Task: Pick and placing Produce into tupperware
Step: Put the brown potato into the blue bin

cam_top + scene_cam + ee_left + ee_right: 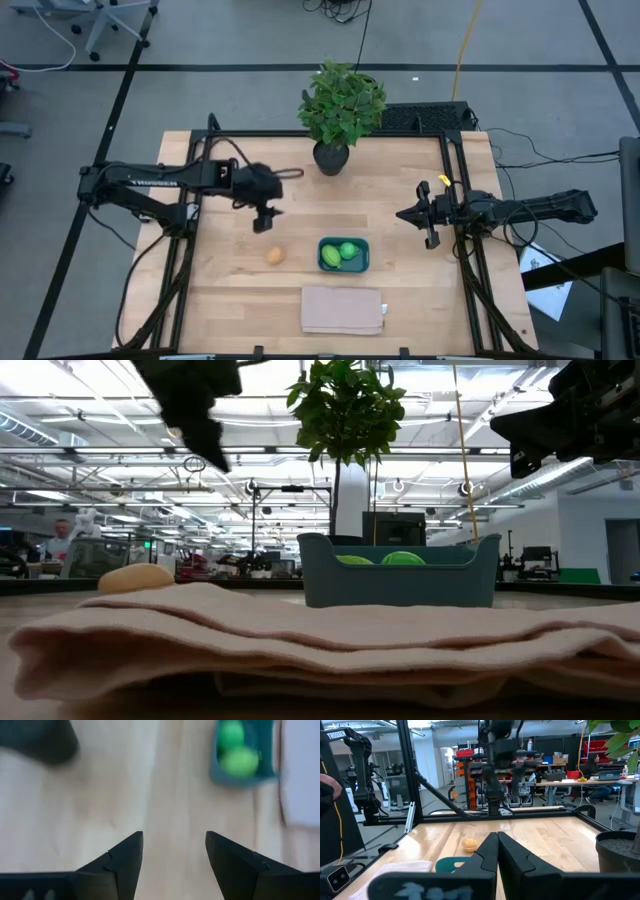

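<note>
The teal tupperware point(343, 254) sits on the table's near half and holds two green pieces, the round ball point(347, 250) and the yellow-green fruit point(331, 258). In the left wrist view the tupperware point(243, 755) shows both of them. The tan-orange egg-like piece point(274, 255) lies on the wood left of the tupperware. My left gripper point(266, 221) hovers open above the table, a little beyond the egg; its fingers point(172, 852) frame bare wood. My right gripper point(412, 214) waits shut near the right edge, raised above the table.
A potted leafy plant point(340, 110) stands at the table's far middle. A beige folded cloth point(342, 309) lies at the near edge, just in front of the tupperware. Bare wood stretches between the egg and the table's left side.
</note>
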You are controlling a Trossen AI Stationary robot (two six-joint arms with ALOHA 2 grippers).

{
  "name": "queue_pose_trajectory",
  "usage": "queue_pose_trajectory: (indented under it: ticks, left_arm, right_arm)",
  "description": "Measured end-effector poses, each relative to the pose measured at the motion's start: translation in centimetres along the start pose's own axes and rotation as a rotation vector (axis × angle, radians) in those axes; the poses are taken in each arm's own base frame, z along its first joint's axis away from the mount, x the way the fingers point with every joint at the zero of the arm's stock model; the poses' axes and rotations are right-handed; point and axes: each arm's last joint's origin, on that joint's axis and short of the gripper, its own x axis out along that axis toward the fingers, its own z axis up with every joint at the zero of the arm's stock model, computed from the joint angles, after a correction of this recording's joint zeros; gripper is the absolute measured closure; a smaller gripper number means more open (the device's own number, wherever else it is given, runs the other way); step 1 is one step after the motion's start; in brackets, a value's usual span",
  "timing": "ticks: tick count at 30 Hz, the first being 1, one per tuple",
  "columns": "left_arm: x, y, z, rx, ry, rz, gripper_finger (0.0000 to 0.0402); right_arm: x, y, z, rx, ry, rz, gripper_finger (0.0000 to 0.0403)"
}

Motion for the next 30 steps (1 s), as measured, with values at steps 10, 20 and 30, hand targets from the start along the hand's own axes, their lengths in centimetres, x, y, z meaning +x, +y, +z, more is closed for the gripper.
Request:
queue_pose_trajectory:
  ticks: [10, 20, 30]
  left_arm:
    - [0.3, -4.1, -1.7, -0.202, 0.156, -0.039, 0.0183]
    - [2.5, -8.6, -3.2, -0.296, 0.266, 0.007, 0.0129]
    - [6.6, -10.9, -4.9, -0.072, 0.436, 0.03, 0.0053]
  right_arm:
    - [0.0, 0.0, -0.1, 0.0, 0.005, 0.0, 0.0403]
    - [0.0, 0.0, -0.1, 0.014, 0.007, -0.001, 0.0403]
    - [0.0, 0.0, -0.1, 0.015, 0.008, -0.001, 0.0403]
